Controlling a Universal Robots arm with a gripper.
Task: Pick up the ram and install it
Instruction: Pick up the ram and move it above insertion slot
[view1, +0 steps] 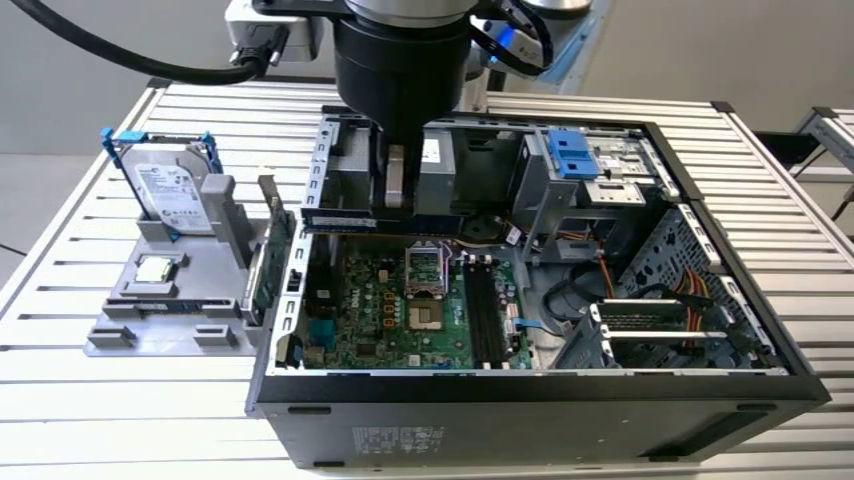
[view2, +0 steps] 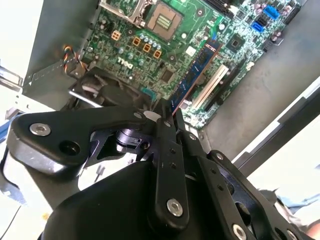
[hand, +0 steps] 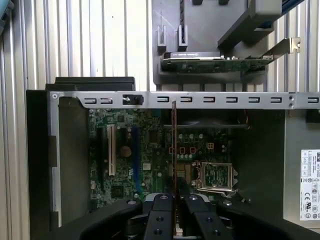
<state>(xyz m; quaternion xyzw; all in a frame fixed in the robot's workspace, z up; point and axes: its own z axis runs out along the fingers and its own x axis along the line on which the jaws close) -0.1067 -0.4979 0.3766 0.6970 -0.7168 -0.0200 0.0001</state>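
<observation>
1. A ribbed aluminium surface (view1: 120, 420) fills the room's foreground. On it an open black computer case (view1: 534, 410) lies on its side in the middle of the exterior view.
2. The jaws are clamped on the ram (view1: 350, 216), a thin, flat, rigid stick with dark chips along its face.
3. The ram hangs in the air in the upper middle of the exterior view. It is above the far edge of the green motherboard (view1: 387, 310) and touches no slot.
4. The step in hand looks like carrying the stick over the board. The long black memory slots (view1: 483, 318) lie toward the exterior view's right of the square metal processor socket (view1: 424, 268).
5. The stick lies crosswise to those slots. Seating it would probably call for a turn to run along one, then a level, even press.
6. The board is densely studded with small parts. The case walls are sheet metal, partly perforated.
7. At the exterior view's left, a grey moulded holder (view1: 114, 335) carries an upright hard drive (view1: 174, 190), a small square silver chip (view1: 158, 268) and an expansion card (view1: 276, 265) standing on edge.
</observation>
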